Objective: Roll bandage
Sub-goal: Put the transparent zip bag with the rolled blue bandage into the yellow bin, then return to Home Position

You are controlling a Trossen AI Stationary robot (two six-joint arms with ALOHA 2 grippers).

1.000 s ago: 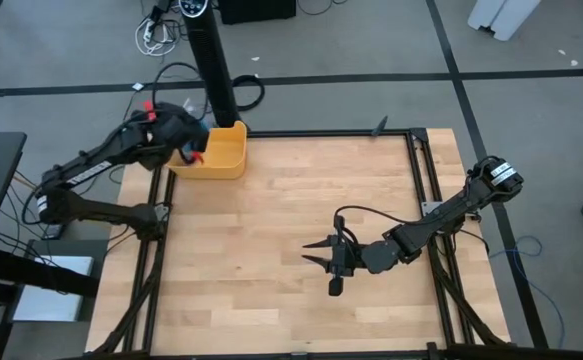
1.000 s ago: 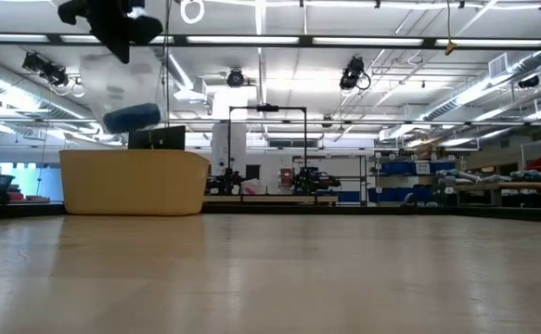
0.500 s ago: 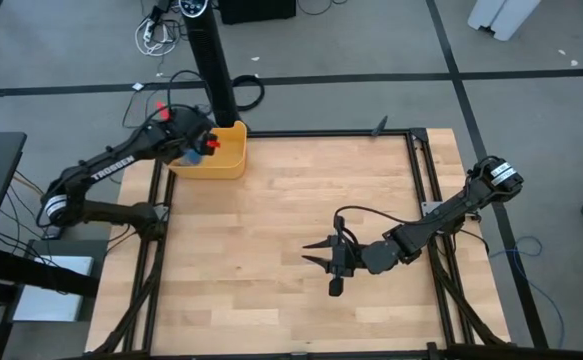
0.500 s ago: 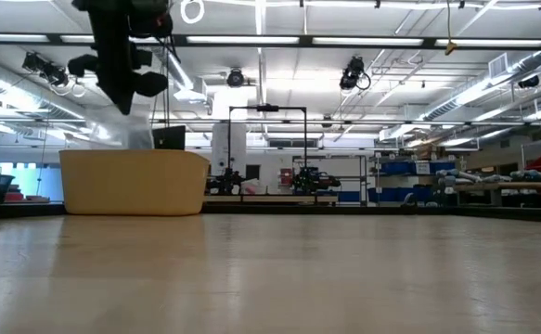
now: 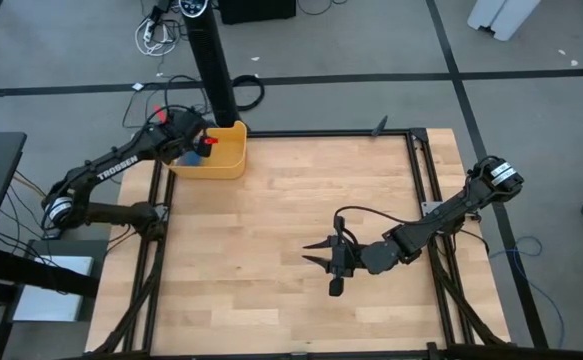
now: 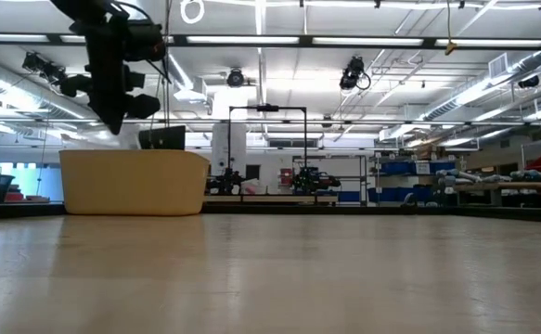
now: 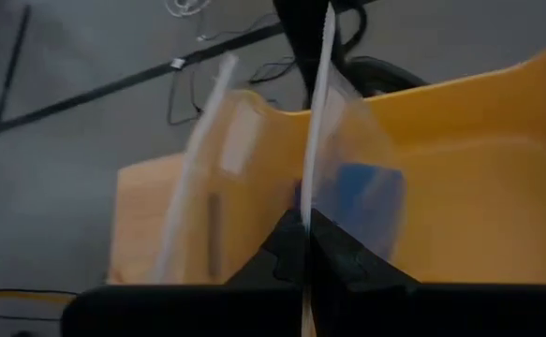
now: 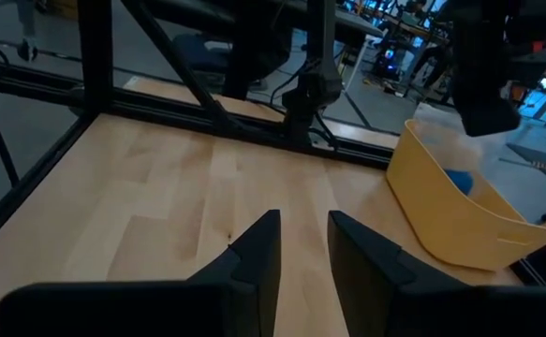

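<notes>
The tub [image 5: 219, 153] sits at the worktop's [image 5: 291, 230] far left corner, with the bandage [image 8: 459, 181] in it inside a plastic bag [image 7: 343, 178]. Left claw [image 5: 193, 148] is right over the tub, and the right claw [image 5: 323, 265] is way off, near-right of middle.

Your table [image 5: 271, 210]: light wood planks in a black frame. One yellow bin [image 5: 221, 160] sits on it, at the corner by the black post [image 5: 211, 60].

bandage [image 7: 366, 201] blurred behind clear bag [image 7: 333, 178]; bin [image 6: 133, 182] wall hides it in low view
</notes>
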